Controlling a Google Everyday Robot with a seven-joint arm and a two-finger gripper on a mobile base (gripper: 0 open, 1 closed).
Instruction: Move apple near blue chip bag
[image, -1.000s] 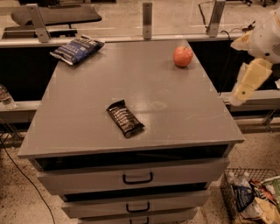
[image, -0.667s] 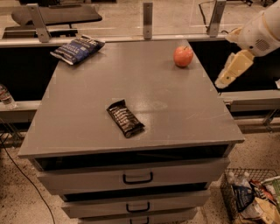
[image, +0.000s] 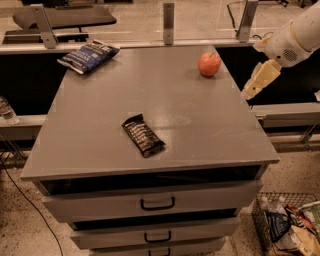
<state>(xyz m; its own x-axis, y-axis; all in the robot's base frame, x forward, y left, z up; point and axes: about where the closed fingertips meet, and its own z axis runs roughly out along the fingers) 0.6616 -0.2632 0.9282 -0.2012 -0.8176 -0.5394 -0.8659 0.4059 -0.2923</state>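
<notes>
Worktop (image: 210, 135): grey, flat, set over a stack of drawers (image: 157, 204).

Apple (image: 209, 64): resting near the far right corner, upright, touching nothing else.

Blue chip bag (image: 88, 55): lying flat at the far left corner, well apart from the apple.

Dark snack bar (image: 143, 135): lying diagonally near the middle, toward the front edge.

Hand (image: 255, 84): hanging just outside the right edge, beside the apple but not touching it, and carrying nothing. It is wide open.
</notes>
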